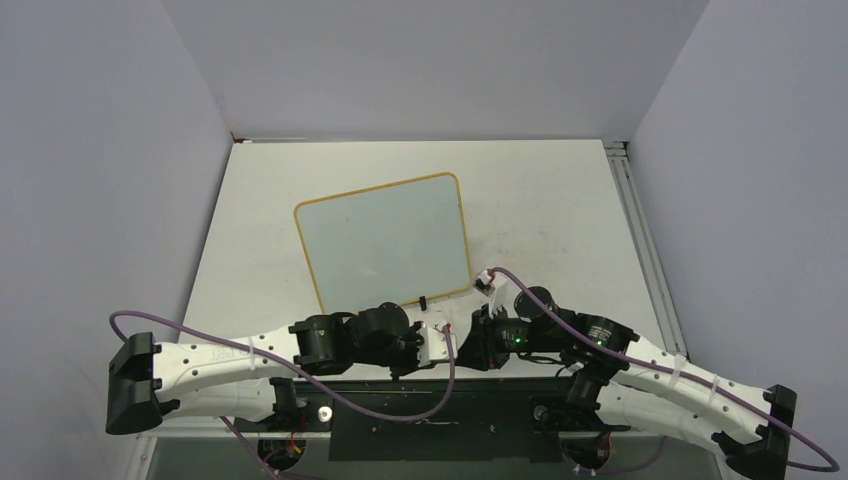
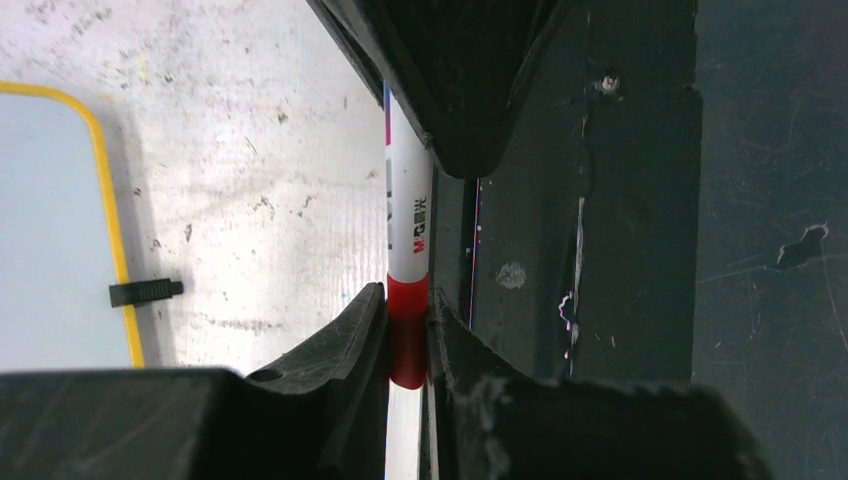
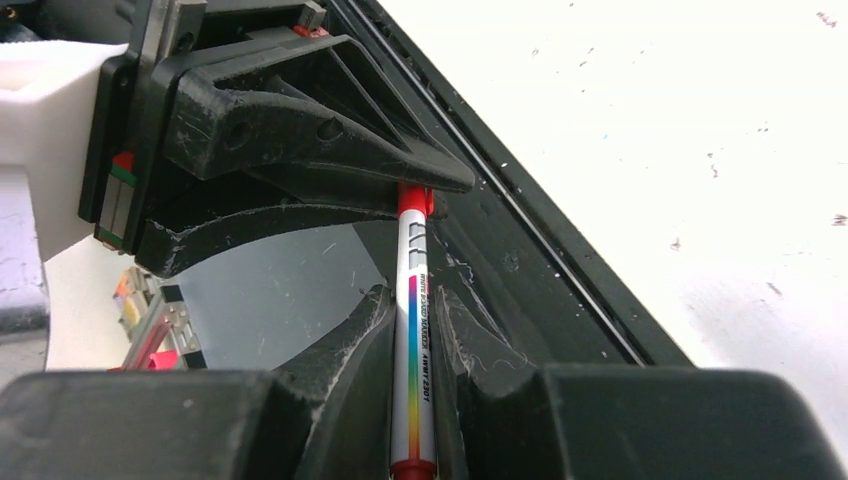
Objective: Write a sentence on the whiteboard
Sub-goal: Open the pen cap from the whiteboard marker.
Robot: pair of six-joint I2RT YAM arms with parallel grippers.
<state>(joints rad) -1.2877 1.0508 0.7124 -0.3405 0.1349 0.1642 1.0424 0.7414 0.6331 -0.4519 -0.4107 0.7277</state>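
The whiteboard (image 1: 385, 245), pale grey with a thin yellow frame, lies flat and tilted at mid-table; no sentence shows on its face. At the table's near edge both grippers meet on one marker. My left gripper (image 2: 408, 312) is shut on the marker's red cap (image 2: 408, 335), and the white barrel (image 2: 408, 210) runs away from it. My right gripper (image 3: 413, 325) is shut on the barrel (image 3: 413, 340) with its rainbow stripe. The left fingers (image 3: 300, 140) clamp the red cap end (image 3: 413, 200) just ahead. From above, the left gripper (image 1: 452, 340) and right gripper (image 1: 472, 345) almost touch.
The board's yellow corner (image 2: 108, 200) and a black clip foot (image 2: 146, 291) lie beyond the left gripper. A dark base plate (image 2: 620, 250) borders the scuffed white tabletop (image 2: 250, 150). Grey walls enclose the table on three sides.
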